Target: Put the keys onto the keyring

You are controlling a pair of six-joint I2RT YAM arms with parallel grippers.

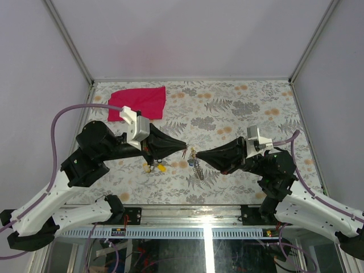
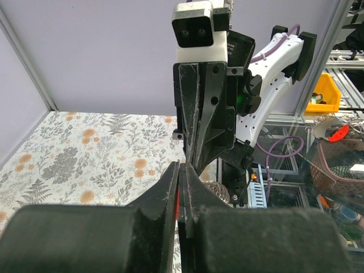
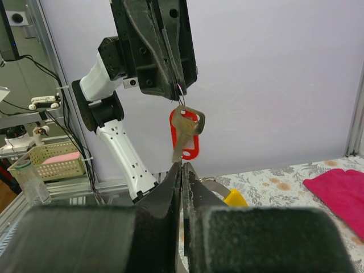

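The left gripper is clenched on the thin wire loop of a red-headed key. The key hangs blade down, its tip at the pinched-shut tips of the right gripper. The keyring dangles just under the left gripper, though it is unclear whether that gripper holds it. Other keys lie on the table beneath the left gripper.

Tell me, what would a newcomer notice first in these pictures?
The left end effector and the right end effector meet almost tip to tip above the middle of the floral table. A red-tagged key hangs from the left one. A red cloth lies near the table's far left corner.
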